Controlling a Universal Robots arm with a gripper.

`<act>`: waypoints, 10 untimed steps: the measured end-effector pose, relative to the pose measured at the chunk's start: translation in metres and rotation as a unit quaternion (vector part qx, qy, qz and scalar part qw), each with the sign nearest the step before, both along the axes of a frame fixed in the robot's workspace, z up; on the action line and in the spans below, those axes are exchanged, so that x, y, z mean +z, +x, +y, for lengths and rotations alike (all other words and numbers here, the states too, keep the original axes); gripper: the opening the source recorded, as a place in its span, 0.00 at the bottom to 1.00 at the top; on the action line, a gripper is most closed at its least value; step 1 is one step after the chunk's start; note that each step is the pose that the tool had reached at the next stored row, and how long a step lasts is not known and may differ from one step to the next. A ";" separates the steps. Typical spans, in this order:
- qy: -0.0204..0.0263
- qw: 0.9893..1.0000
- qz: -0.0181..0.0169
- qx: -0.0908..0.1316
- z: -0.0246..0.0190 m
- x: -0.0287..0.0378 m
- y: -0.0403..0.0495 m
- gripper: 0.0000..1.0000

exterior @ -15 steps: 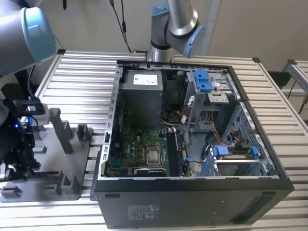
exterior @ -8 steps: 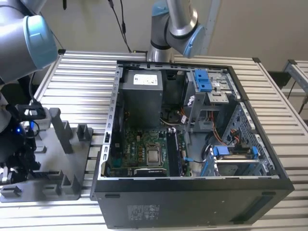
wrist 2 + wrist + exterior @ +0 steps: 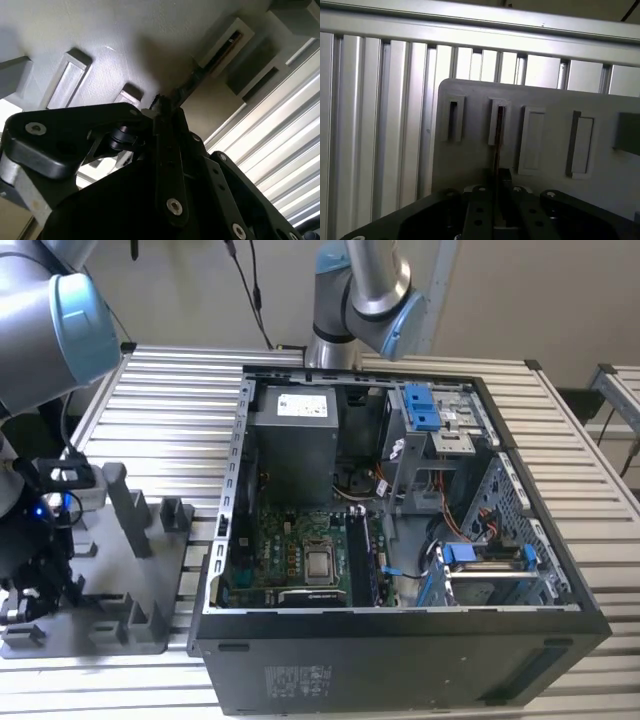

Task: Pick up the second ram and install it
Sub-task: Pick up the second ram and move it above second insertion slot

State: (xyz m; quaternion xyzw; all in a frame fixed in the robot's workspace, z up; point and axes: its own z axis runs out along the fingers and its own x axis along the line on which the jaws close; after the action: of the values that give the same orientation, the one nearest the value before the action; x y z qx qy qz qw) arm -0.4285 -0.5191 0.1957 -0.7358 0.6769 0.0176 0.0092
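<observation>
Your gripper (image 3: 498,189) is pinched shut on the thin edge of the second ram (image 3: 497,131), standing in a slot of the gray holder (image 3: 550,100) on the table (image 3: 370,125) (light, stiff, easy to break, I think, so hold edges, not chips).

Matt grey plastic holder (image 3: 470,160); ribbed metal table (image 3: 370,125).
</observation>
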 end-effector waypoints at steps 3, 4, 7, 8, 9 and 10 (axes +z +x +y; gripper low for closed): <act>0.000 1.000 0.000 0.000 0.0000 -0.0005 -0.0001 0.14; 0.000 1.000 0.000 0.000 0.0000 -0.0007 0.0000 0.14; 0.000 1.000 0.000 0.000 0.0000 -0.0013 -0.0001 0.14; 0.000 1.000 0.000 0.000 0.0000 -0.0015 -0.0001 0.14; 0.000 1.000 0.000 0.000 0.0000 -0.0017 -0.0001 0.14; 0.000 1.000 0.000 0.000 0.0000 -0.0019 -0.0002 0.14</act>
State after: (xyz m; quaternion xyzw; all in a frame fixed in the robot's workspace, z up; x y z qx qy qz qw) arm -0.4286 -0.5191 0.1938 -0.7358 0.6769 0.0176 0.0092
